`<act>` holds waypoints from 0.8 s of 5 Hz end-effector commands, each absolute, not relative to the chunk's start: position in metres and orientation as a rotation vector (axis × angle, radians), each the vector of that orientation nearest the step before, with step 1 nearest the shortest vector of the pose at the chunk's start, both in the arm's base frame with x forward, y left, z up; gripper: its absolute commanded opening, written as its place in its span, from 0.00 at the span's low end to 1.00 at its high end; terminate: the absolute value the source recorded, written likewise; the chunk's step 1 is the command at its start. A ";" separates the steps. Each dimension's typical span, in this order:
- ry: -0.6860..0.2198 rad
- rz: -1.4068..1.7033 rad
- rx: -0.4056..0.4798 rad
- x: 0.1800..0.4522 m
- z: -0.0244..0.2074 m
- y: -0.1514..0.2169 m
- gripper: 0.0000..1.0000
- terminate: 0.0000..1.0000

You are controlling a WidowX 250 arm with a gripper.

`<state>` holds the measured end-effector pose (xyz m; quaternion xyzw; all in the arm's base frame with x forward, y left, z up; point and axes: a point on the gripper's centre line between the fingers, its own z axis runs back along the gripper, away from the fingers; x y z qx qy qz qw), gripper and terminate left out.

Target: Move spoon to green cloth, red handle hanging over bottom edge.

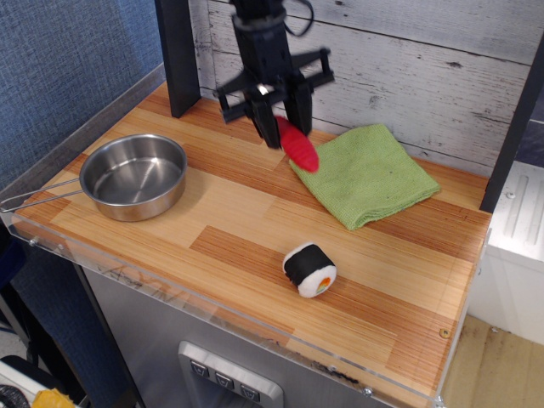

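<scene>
My gripper [280,121] is shut on the spoon and holds it well above the table, near the left corner of the green cloth [367,174]. Only the red handle [297,145] shows, pointing down and to the right from between the fingers. The silver bowl is hidden by the gripper. The green cloth lies flat on the wooden table at the back right, with nothing on it.
A round steel pan [134,176] with a wire handle sits at the left. A toy sushi roll [309,269] lies near the front middle. A dark post [176,55] stands at the back left, and a wooden wall runs behind the table.
</scene>
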<state>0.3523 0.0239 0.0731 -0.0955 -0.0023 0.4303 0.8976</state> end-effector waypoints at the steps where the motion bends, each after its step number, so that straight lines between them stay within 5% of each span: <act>1: -0.081 0.832 -0.321 0.370 0.130 -0.016 0.00 0.00; 4: -0.002 0.668 -0.316 0.349 0.119 -0.076 0.00 0.00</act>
